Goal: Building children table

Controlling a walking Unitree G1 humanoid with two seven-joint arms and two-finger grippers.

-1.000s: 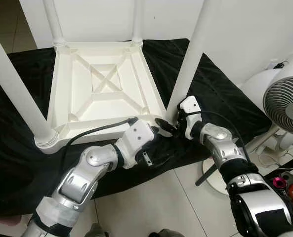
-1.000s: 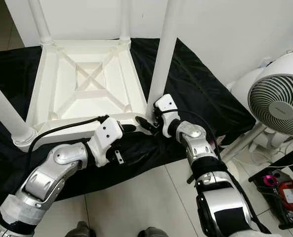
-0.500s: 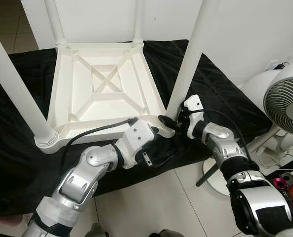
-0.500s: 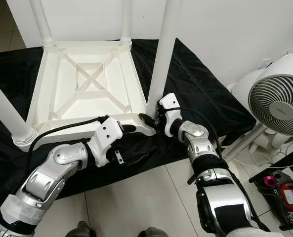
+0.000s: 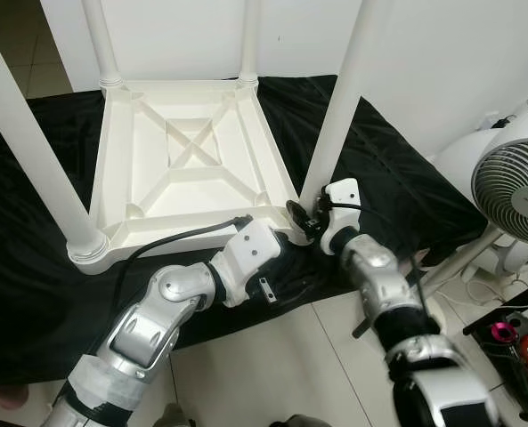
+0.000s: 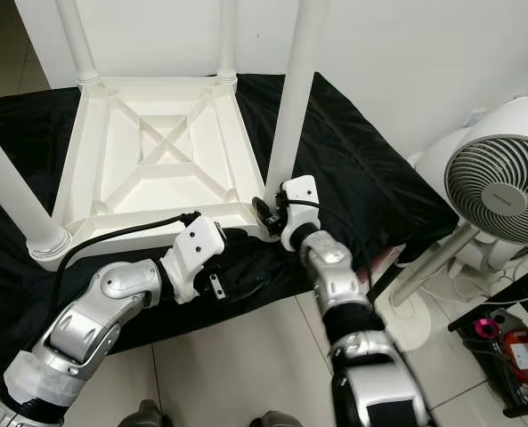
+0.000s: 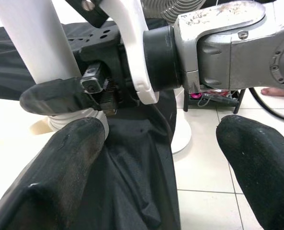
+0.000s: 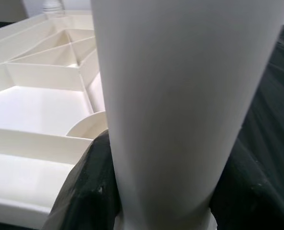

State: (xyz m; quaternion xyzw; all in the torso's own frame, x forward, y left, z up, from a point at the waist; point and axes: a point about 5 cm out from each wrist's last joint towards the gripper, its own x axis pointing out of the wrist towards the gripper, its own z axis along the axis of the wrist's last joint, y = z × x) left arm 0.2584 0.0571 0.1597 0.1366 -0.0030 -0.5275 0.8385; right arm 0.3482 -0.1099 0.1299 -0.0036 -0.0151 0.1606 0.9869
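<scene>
Pale floor tiles (image 5: pixel 272 356) and a white wall are seen around a black cloth (image 5: pixel 397 178) that is spread over a work table, and on this cloth a white children's table (image 5: pixel 188 165) is laid upside down, its ribbed underside facing up. Four white legs stand up from its corners: a near-left leg (image 5: pixel 32 151), a near-right leg (image 5: pixel 345 98), and two far legs (image 5: pixel 101 40) close to the wall. At the near-right corner of the table the right gripper (image 5: pixel 304 218) is placed against the base of the near-right leg, and in the right wrist view that leg (image 8: pixel 180 105) is seen clasped between the black fingers (image 8: pixel 91 191), one on either side of it and touching it. The left gripper (image 5: pixel 281 245) is held just beside the same corner, at the near edge of the table frame, above the black cloth; in the left wrist view its two fingers (image 7: pixel 60 172) are seen spread well apart with nothing between them, pointed toward the right gripper and the leg base. A black cable (image 5: pixel 179 236) is run along the left arm over the near rim of the table. A white standing fan (image 5: pixel 517 187) is seen at the right, beyond the cloth.
</scene>
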